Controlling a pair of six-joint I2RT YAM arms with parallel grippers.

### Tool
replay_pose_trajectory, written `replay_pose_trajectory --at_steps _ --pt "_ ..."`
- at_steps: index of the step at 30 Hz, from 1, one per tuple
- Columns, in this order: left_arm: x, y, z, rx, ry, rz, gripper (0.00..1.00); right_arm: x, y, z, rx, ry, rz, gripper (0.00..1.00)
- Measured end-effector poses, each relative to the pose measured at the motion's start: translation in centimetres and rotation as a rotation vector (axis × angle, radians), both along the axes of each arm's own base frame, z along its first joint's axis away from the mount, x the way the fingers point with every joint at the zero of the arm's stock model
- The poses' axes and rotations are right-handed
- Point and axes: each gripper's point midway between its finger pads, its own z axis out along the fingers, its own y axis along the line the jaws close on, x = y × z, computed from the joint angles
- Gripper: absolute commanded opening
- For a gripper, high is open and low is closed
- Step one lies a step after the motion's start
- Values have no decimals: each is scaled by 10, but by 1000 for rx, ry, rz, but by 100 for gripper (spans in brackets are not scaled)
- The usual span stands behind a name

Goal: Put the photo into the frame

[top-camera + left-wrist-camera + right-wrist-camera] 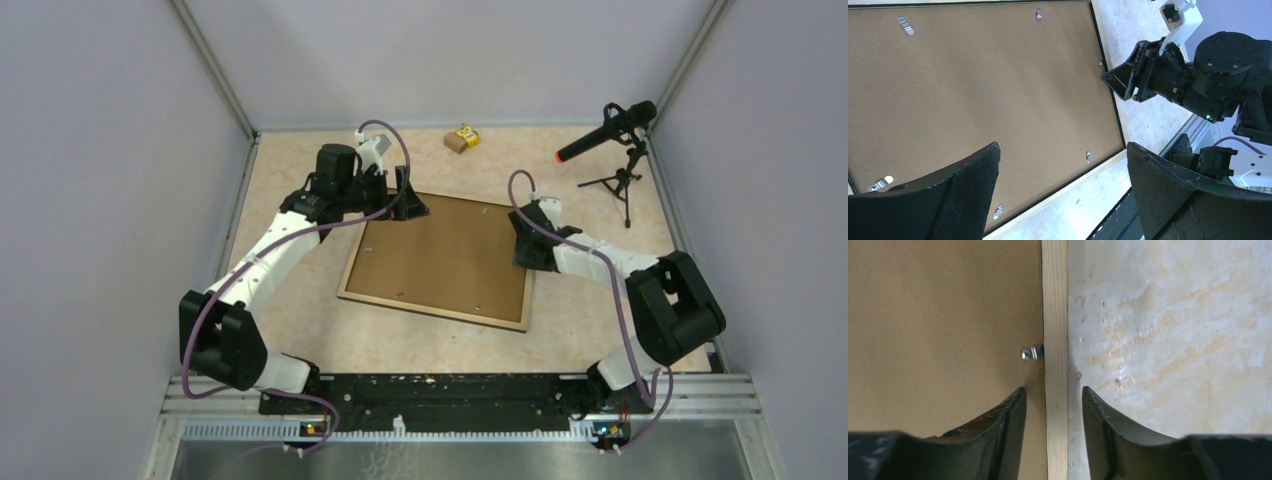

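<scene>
While your right gripper [1053, 392] straddles right rim of frame [1054, 300], jaws stand narrowly apart, one each side of light wood, clamping nothing. Metal clip [1030, 353] sits just ahead of inner finger, on brown backing board [440, 250]. Your left gripper [405, 198] gapes wide, empty, over far-left corner. Frame lies back-up on table [400, 340]. Microphone [606, 128] on tripod [622, 185] far right, small box [462, 138] at far edge, both well apart from frame.

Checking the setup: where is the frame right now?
In the top view, the frame lies back-up on the table, the left gripper above its far-left corner and the right gripper straddling its right rim.
</scene>
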Motion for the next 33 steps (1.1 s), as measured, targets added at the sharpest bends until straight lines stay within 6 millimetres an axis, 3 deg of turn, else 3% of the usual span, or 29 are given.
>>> replay_pose_trajectory --at_steps 5,10,14,22,24,33 --pt "0 0 0 -2 1 -1 98 -23 2 9 61 39 18 61" --pt "-1 0 -3 -1 5 -2 98 -39 5 7 129 47 6 59" --pt "-1 0 -5 0 9 -1 98 -45 4 -8 134 83 -5 49" --pt "-1 0 -5 -1 9 -2 98 -27 15 -5 128 61 50 17" --pt "-2 0 -5 -4 12 -5 98 -25 12 -5 97 61 71 0" --pt "-4 -2 -4 -13 17 -17 98 8 8 -1 -19 74 191 0"
